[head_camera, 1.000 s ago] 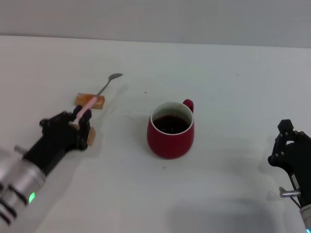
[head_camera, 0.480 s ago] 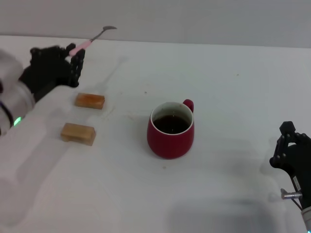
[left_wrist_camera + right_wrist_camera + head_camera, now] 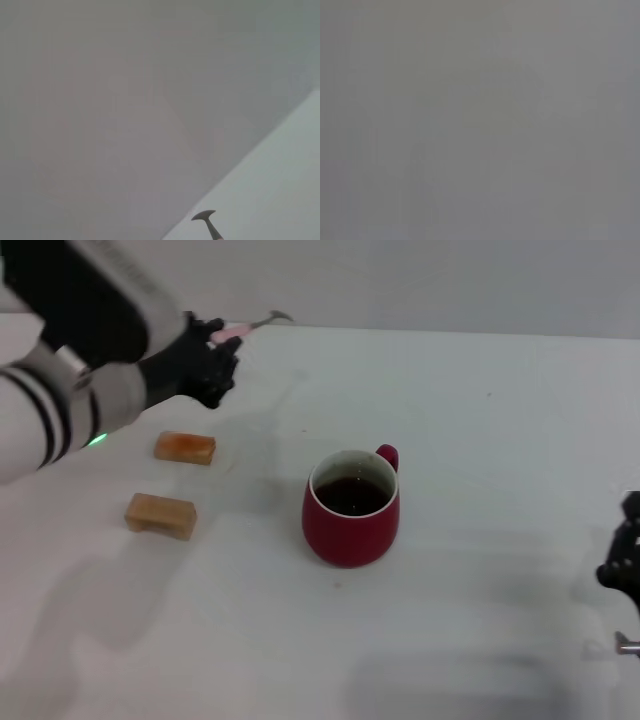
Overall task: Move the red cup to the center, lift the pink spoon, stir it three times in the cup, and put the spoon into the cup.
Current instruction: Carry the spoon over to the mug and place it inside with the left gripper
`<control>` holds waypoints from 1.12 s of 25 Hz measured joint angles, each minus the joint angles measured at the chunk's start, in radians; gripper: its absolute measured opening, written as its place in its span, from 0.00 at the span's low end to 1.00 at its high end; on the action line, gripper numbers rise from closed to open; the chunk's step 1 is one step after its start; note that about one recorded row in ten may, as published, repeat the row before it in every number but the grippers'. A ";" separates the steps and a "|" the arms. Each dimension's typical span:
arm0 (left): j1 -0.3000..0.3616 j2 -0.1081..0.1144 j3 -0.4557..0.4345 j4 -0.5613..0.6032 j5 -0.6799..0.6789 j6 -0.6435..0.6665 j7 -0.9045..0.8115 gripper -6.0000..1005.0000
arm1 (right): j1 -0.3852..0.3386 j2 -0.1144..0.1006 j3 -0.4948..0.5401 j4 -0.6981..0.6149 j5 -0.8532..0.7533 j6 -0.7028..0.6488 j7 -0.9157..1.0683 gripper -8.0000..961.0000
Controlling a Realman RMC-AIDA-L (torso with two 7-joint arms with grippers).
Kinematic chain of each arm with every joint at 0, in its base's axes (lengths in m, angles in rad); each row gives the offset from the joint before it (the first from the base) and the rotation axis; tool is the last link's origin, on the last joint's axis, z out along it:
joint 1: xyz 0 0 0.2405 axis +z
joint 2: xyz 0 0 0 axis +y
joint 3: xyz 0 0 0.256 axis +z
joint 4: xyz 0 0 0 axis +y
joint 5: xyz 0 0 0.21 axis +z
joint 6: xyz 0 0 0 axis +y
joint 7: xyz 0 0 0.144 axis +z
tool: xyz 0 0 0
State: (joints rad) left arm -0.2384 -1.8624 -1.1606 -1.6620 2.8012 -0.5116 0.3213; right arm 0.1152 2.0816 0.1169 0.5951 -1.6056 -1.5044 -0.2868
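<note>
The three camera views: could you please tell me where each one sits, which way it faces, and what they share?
Head view: on the robot's head, looking down at the red cup, two wooden blocks, the left gripper holding the pink spoon, the right gripper at the edge.
Left wrist view: on the left wrist, facing wall and tabletop; no fingers show.
Right wrist view: featureless grey.
Shared: the spoon's bowl, head and left wrist.

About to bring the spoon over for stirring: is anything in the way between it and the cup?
Nothing visible is. The left gripper holds the pink spoon in the air, up and to the left of the red cup. Only bare table lies between them; the two wooden blocks sit lower, left of that path.
</note>
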 joint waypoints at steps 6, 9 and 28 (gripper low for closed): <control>-0.041 -0.180 -0.279 -0.077 -0.217 -0.322 0.463 0.17 | -0.031 0.000 0.037 -0.009 0.000 -0.040 0.000 0.01; -0.110 -0.193 -0.375 -0.091 -0.281 -0.498 0.559 0.17 | -0.041 0.000 0.044 -0.014 0.001 -0.046 0.000 0.01; -0.224 -0.195 -0.529 -0.315 -0.319 -0.984 0.564 0.17 | -0.052 -0.001 0.069 -0.058 0.189 -0.136 0.000 0.01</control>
State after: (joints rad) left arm -0.4620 -2.0570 -1.6900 -1.9765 2.4826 -1.4957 0.8856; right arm 0.0627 2.0810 0.1856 0.5374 -1.4162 -1.6402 -0.2869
